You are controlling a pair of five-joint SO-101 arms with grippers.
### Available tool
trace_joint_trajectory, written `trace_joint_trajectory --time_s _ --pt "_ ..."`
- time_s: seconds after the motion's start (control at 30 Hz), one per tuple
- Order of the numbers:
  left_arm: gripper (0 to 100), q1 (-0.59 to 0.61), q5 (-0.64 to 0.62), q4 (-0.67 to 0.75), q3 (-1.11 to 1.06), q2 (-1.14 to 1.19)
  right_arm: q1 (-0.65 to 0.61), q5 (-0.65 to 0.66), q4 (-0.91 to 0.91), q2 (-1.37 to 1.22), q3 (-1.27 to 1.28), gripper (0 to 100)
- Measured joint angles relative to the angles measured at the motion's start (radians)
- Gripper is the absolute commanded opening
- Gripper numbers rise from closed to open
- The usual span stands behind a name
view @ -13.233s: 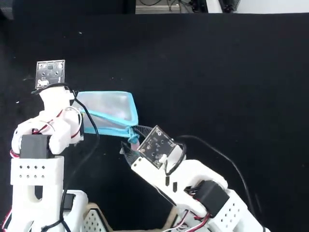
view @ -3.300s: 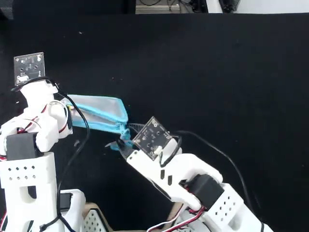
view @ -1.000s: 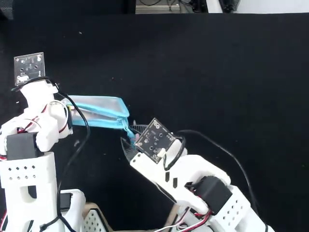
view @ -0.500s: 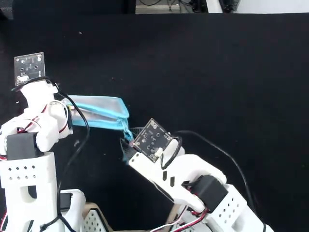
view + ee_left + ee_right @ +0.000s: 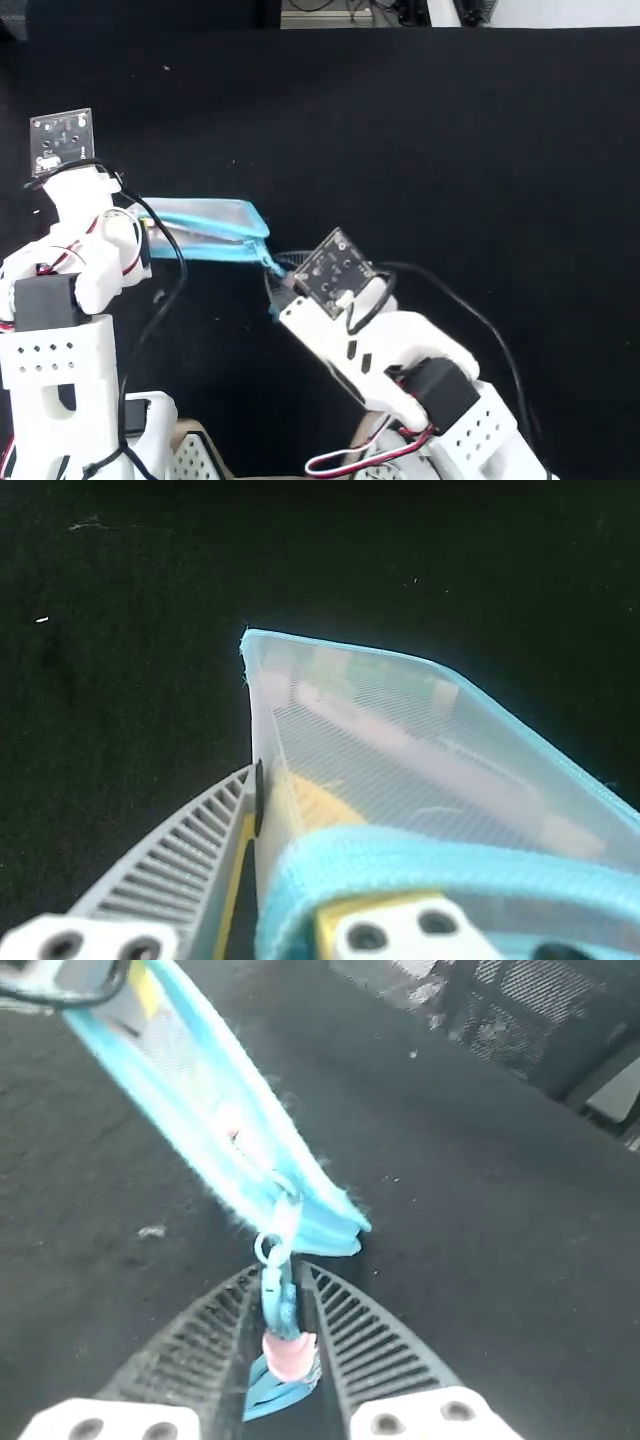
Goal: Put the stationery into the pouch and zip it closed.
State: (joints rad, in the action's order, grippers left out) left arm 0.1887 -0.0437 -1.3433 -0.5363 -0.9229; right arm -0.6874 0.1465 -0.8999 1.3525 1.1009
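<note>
High view. Item: pouch (image 5: pixel 205 230), light-blue mesh, stretching across the left part of the black surface (image 5: pixel 450 150) between the two arms. Its left end is sitting at the left pincer (image 5: pixel 148 235). Its right, nearer corner is pointing toward the right pincer (image 5: pixel 277 290), with the zipper pull (image 5: pixel 270 262) running from that corner to the pincer. Whether the pouch is touching the surface cannot be told.

Left wrist view. Left pincer (image 5: pixel 285 865) is clamping the banded end of the pouch (image 5: pixel 420 750), the ribbed finger (image 5: pixel 180 870) pressing on one side. Stationery (image 5: pixel 320 805) is showing through the mesh: a yellow piece and paler pieces, all lying inside.

Right wrist view. Right pincer (image 5: pixel 283 1295) is gripping the zipper pull (image 5: pixel 272 1260) by its cord, and a pink bead (image 5: pixel 290 1355) is sitting between the two fingers. The slider (image 5: pixel 285 1198) is sitting close to the end corner of the pouch (image 5: pixel 190 1080), just beyond the fingertips.

Step in hand, as judged: the contents are in and the zip is still mostly open, with nearly all the travel left. The next move is calling for a straight pull on the cord to the left, toward the left pincer. The left pincer should be acting as anchor so the band is staying taut, and both should be letting go only once the slider reaches the end.
</note>
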Motion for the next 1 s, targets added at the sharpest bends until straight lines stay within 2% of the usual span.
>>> trace_joint_trajectory --time_s 0.5,0.67,0.93,1.0 --pt "3 0.0 0.0 0.0 0.0 0.0 0.009 0.0 -0.051 -0.002 -0.083 1.1" --pt "3 0.0 0.0 0.0 0.0 0.0 0.008 0.075 -0.1 -0.015 -0.16 1.1" --pt "4 0.0 0.0 -0.002 0.028 0.0 0.008 0.098 -0.235 -0.301 -0.451 1.1" --pt "6 0.0 0.0 -0.002 0.029 0.0 0.011 0.098 -0.247 -0.382 -0.537 1.1"
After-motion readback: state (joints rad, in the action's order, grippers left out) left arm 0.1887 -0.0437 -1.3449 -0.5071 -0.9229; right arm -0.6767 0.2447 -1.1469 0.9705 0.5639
